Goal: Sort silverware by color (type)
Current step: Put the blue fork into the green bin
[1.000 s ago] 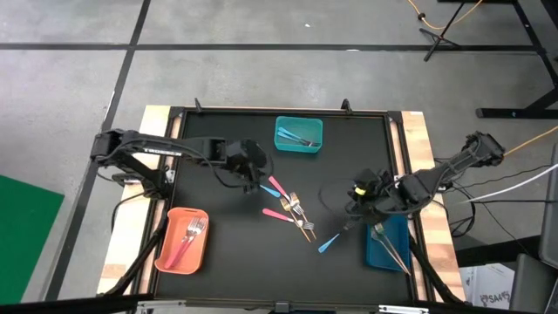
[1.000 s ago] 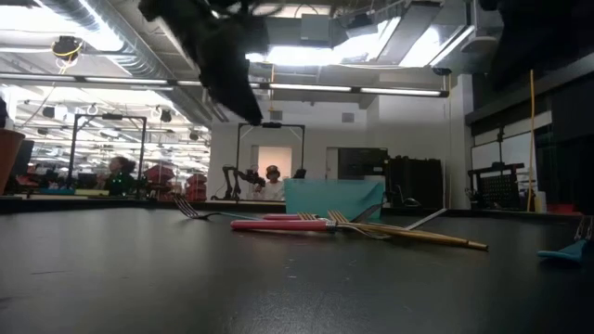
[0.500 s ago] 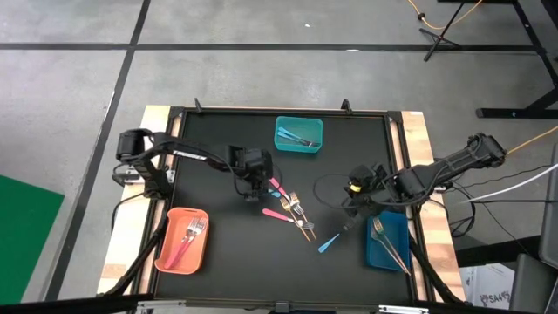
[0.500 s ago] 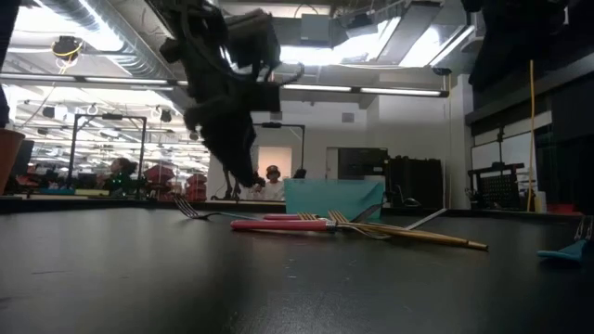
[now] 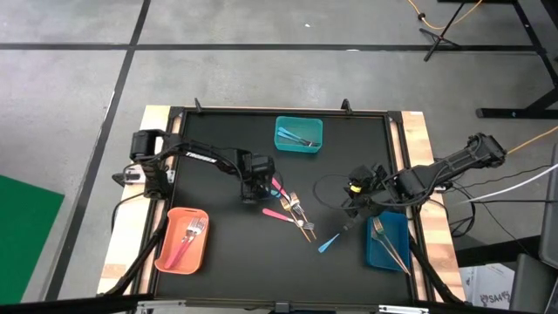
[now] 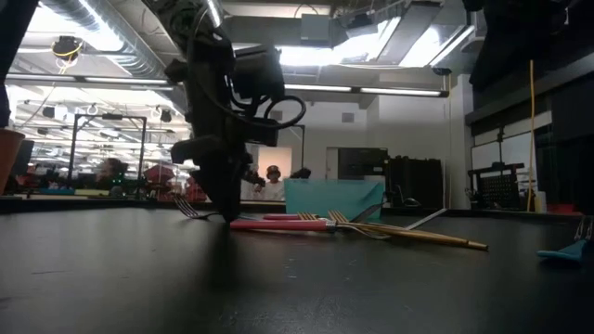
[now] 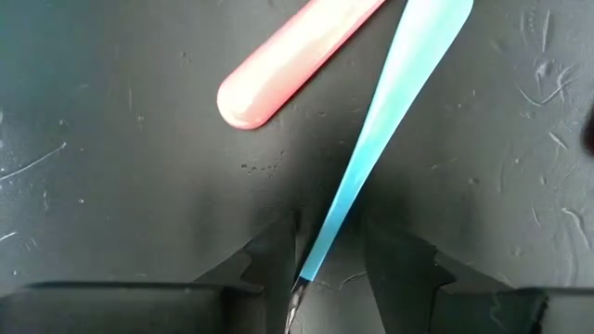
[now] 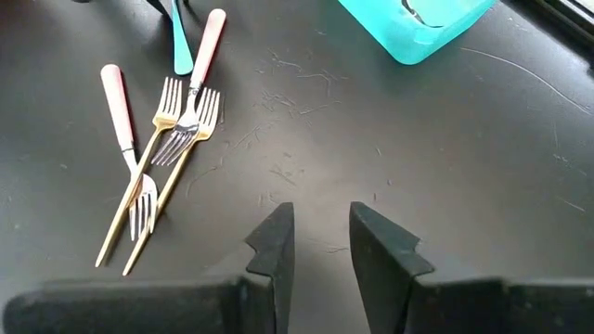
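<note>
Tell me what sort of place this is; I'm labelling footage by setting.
Most likely a robotics lab or workshop. The low view looks past the black table into an open hall with exposed ceiling ducts, strip lights, and equipment racks. Overhead, cables trail across a bare concrete floor.
</note>
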`<state>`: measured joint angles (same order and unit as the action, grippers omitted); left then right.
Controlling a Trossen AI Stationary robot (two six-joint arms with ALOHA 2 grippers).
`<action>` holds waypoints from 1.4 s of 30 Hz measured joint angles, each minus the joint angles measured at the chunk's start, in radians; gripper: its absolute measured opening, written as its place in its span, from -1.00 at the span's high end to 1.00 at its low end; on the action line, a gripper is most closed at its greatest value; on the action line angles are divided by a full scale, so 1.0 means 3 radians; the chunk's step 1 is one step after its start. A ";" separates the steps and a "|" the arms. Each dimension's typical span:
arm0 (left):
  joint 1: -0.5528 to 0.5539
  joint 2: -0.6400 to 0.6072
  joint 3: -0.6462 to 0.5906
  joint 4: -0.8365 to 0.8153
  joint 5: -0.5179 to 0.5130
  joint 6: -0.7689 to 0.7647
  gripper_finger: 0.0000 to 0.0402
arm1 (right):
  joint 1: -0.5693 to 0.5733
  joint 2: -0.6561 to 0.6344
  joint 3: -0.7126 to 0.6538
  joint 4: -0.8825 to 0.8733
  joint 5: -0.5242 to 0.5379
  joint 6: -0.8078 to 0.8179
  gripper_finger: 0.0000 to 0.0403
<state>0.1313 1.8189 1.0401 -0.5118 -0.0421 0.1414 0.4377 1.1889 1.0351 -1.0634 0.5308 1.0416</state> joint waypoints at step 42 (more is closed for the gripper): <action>0.0005 -0.0104 -0.0020 -0.0171 -0.0063 -0.2374 0.95 | 0.0001 0.0001 -0.0001 0.0000 0.0000 -0.0001 0.53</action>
<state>0.1329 1.7877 1.0340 -0.5632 -0.0612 -0.5710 0.4381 1.1892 1.0348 -1.0634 0.5308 1.0412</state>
